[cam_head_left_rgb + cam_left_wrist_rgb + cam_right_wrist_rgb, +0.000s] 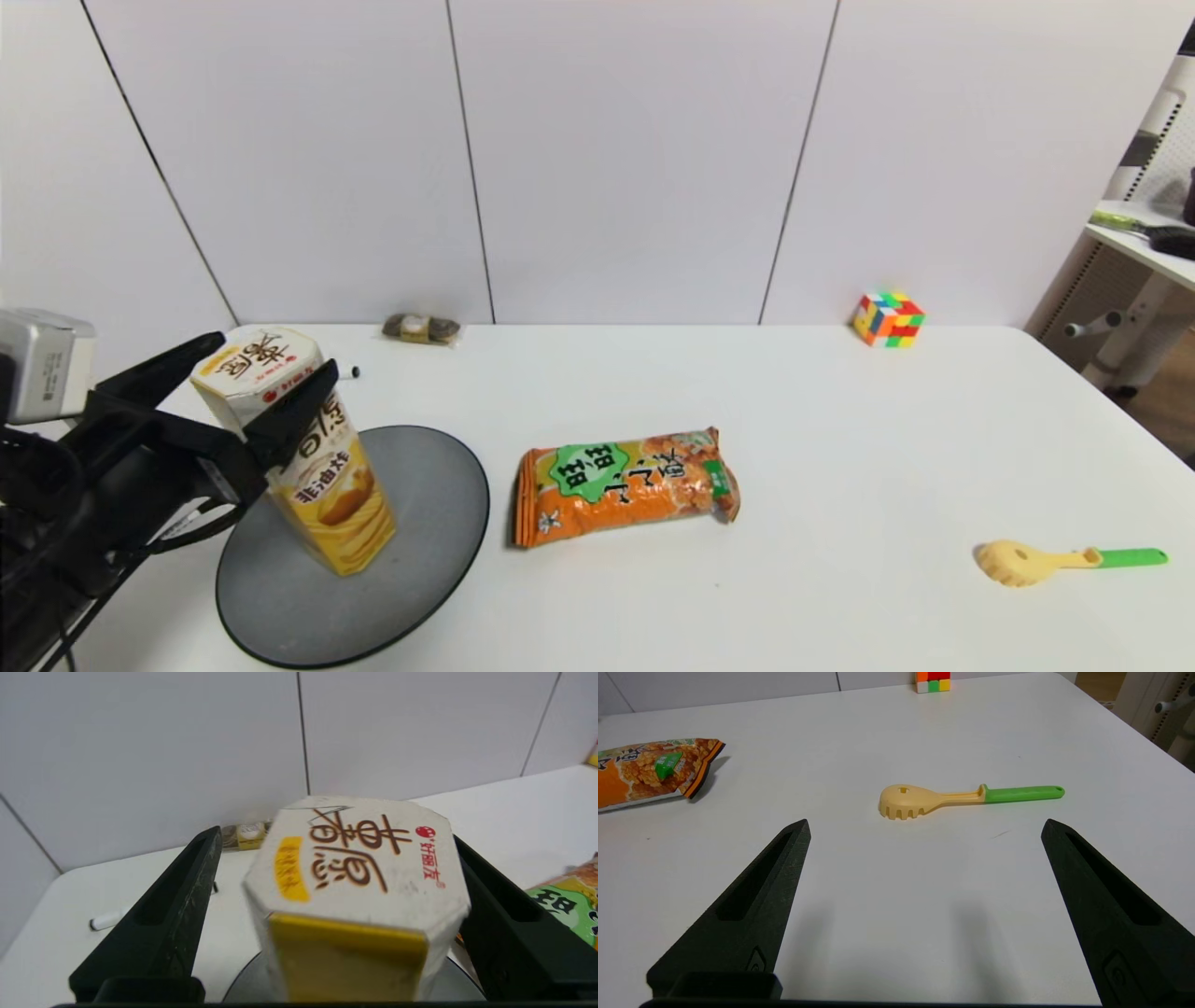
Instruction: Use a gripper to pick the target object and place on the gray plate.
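The yellow-and-white hexagonal snack box (327,485) stands on the gray plate (429,504) at the table's front left, leaning a little in the head view. My left gripper (275,352) is open around the box's top. In the left wrist view the box (359,858) sits between the fingers of the left gripper (335,833). There is a clear gap on one side, and the other finger (486,896) is at the box's edge. The plate (247,984) shows under the box. My right gripper (925,821) is open and empty above bare table. It is out of the head view.
A flat orange snack bag (625,485) lies just right of the plate. A yellow spoon with a green handle (1046,560) lies front right. A colour cube (888,319) and a small wrapped item (422,328) sit by the back wall. A marker (347,371) lies behind the box.
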Robot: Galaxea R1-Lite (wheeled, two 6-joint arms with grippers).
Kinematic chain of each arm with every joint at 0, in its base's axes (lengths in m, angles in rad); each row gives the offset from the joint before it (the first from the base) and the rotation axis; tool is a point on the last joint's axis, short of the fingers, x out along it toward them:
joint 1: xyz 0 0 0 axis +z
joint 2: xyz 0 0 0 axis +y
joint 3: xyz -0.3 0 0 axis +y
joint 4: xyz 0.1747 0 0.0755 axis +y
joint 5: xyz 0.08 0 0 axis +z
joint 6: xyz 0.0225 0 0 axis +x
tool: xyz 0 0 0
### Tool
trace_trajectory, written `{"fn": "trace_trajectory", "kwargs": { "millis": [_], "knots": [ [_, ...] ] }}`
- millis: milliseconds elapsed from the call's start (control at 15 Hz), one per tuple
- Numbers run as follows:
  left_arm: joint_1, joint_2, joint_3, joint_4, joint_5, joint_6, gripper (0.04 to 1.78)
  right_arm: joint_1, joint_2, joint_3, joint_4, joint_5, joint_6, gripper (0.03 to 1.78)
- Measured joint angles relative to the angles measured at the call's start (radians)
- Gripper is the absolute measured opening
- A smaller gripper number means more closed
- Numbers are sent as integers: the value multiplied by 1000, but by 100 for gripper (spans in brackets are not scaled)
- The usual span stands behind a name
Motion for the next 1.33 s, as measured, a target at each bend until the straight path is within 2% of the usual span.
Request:
{"fn": "trace_trajectory", "kwargs": {
  "millis": [467,800,1000,1333],
  "knots": [
    [0,-349,-10,333,8,-20,165,0,0,0,0,0,0,171],
    [14,-554,-4,428,7,-45,167,0,0,0,0,0,0,171],
    [93,-662,6,530,-16,-40,168,0,0,0,0,0,0,171],
    [218,-905,17,805,-156,-39,169,0,0,0,0,0,0,171]
  ]
}}
